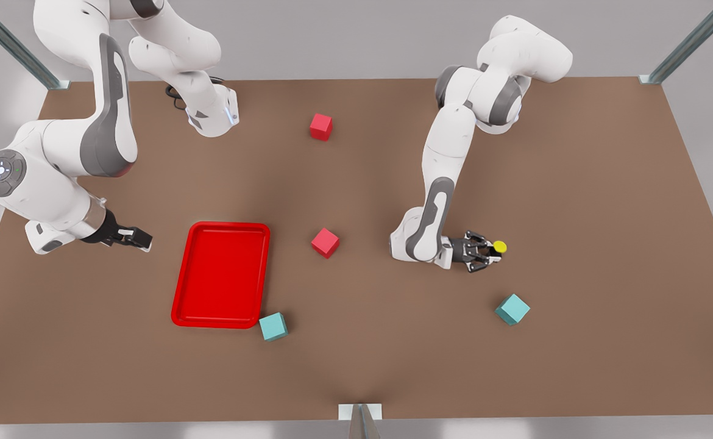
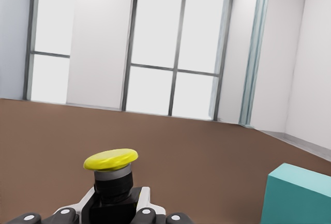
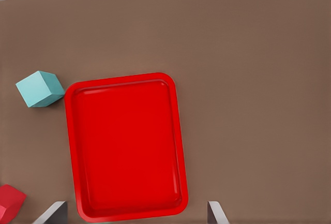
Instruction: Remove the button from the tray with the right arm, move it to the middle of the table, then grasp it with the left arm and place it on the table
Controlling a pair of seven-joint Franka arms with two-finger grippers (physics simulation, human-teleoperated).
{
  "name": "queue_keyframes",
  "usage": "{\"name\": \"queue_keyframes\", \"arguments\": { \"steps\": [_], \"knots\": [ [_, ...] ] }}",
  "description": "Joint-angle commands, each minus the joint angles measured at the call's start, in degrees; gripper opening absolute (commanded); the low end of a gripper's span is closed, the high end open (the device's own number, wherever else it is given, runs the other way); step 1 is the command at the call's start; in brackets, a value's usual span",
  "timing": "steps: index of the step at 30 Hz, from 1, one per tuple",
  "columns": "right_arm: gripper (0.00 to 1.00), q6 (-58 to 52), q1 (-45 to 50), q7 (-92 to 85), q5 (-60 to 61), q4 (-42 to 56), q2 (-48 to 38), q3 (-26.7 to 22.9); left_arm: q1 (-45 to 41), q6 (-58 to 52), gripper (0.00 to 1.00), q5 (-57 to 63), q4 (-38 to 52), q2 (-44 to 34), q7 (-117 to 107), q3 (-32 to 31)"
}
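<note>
The button (image 1: 500,247), yellow cap on a dark base, sits between the fingers of my left gripper (image 1: 492,249) on the front view's right, low over the brown table (image 1: 594,183). In the left wrist view the button (image 2: 111,167) stands upright, and the left gripper (image 2: 115,206) is shut on its base. The red tray (image 1: 221,226) lies on the front view's left with nothing in it. My right gripper (image 1: 142,239) hovers open beside the tray's left rim. From the right wrist view the tray (image 3: 70,131) lies below, and the spread fingertips (image 3: 54,212) show at the edge.
One teal cube (image 1: 273,326) touches the tray's near right corner, and another (image 1: 512,309) lies close to the left gripper. That second teal cube (image 2: 297,195) looms beside the button. Red cubes rest mid-table (image 1: 325,242) and farther back (image 1: 320,127).
</note>
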Motion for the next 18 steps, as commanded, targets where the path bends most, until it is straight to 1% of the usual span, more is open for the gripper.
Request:
{"name": "queue_keyframes", "arguments": {
  "steps": [1, 2, 3, 4, 5, 6, 10, 13, 15, 18],
  "knots": [
    [1.00, -0.02, 0.00, -0.01, 0.04, 0.03, -0.06, -0.01, -0.37, 1.26, 0.49, -0.57, -0.10, 0.30, -1.64, -0.41],
    [1.00, -0.02, 0.00, -0.09, 0.04, 0.03, -0.06, -0.01, -0.55, 1.26, 0.51, -0.58, -0.10, 0.30, -1.64, -0.41],
    [1.00, -0.02, 0.00, -0.10, 0.04, 0.03, -0.06, -0.01, -0.55, 1.26, 0.54, -0.58, -0.10, 0.30, -1.55, -0.41],
    [1.00, -0.02, 0.00, -0.10, 0.04, 0.03, -0.06, -0.01, -0.55, 1.26, 0.65, -0.58, -0.10, 0.30, -1.38, -0.41],
    [1.00, -0.02, 0.00, -0.10, 0.04, 0.03, -0.06, -0.01, -0.55, 1.26, 0.90, -0.58, -0.10, 0.30, -1.03, -0.41],
    [1.00, -0.02, 0.00, -0.10, 0.04, 0.03, -0.06, -0.01, -0.63, 1.18, 1.00, -0.58, -0.10, 0.30, -0.76, -0.41],
    [1.00, -0.02, 0.00, -0.10, 0.04, 0.03, 0.03, -0.01, -0.72, 1.18, 1.00, -0.58, -0.10, 0.13, -0.68, -0.93],
    [1.00, -0.02, 0.00, -0.10, 0.04, -0.06, -0.06, -0.01, -1.25, -0.14, 1.00, -1.10, -0.27, -0.66, -0.41, -2.60],
    [1.00, -0.02, 0.00, -0.18, 0.04, -0.06, 0.03, -0.01, -1.51, -1.72, 1.00, -1.36, -1.06, -2.07, -0.15, -4.09],
    [1.00, -0.02, 0.00, -0.18, 0.04, -0.06, 0.03, -0.01, -2.04, -2.43, 1.00, -1.37, -4.05, -5.41, 0.82, -4.27]
  ]
}}
